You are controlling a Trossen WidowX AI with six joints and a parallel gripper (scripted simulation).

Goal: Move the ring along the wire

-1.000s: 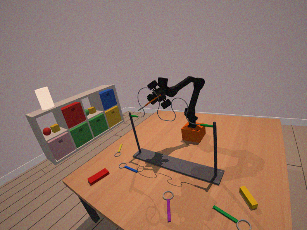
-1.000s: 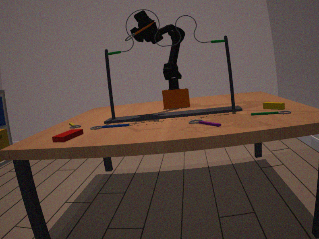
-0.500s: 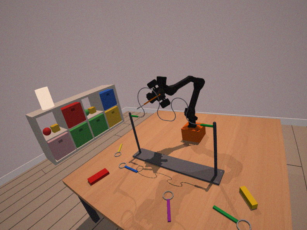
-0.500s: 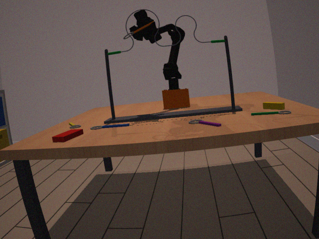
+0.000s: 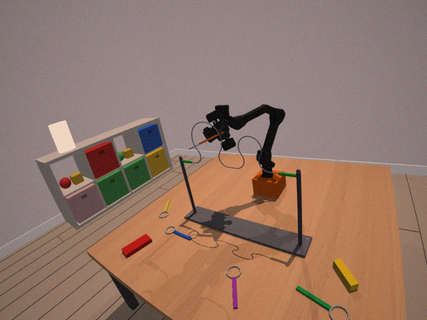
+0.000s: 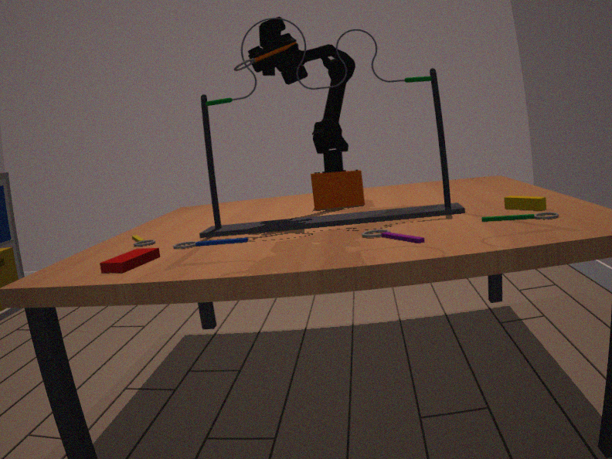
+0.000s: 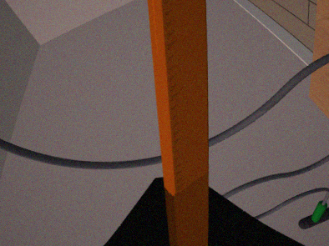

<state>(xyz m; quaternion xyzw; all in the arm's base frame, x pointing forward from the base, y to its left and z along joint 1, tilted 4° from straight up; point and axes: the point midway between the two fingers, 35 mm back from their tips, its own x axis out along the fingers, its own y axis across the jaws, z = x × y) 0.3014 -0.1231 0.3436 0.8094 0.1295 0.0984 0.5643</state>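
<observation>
The ring (image 5: 192,146) (image 6: 236,67) is around the thin grey wire (image 5: 233,167) (image 6: 321,88) at the lower left of its big left loop, above the left green part (image 5: 186,161) (image 6: 219,101). It shows nearly edge-on; whether it touches the wire I cannot tell. Its orange handle (image 5: 209,139) (image 6: 273,52) (image 7: 185,87) slopes up to the right, across the loop's opening in the top and exterior views. My gripper (image 5: 222,132) (image 6: 291,45) (image 7: 174,186) is shut on the handle's far end. The right green part (image 5: 287,174) (image 6: 418,79) is beside the right post. The ring itself is outside the wrist view.
The left post (image 5: 187,185) (image 6: 210,163) and right post (image 5: 299,206) (image 6: 440,142) stand on a dark base (image 5: 249,229). Wire curves lie close around my gripper in the top and exterior views. Loose ring tools, a red block (image 5: 137,245) and a yellow block (image 5: 345,275) lie on the table.
</observation>
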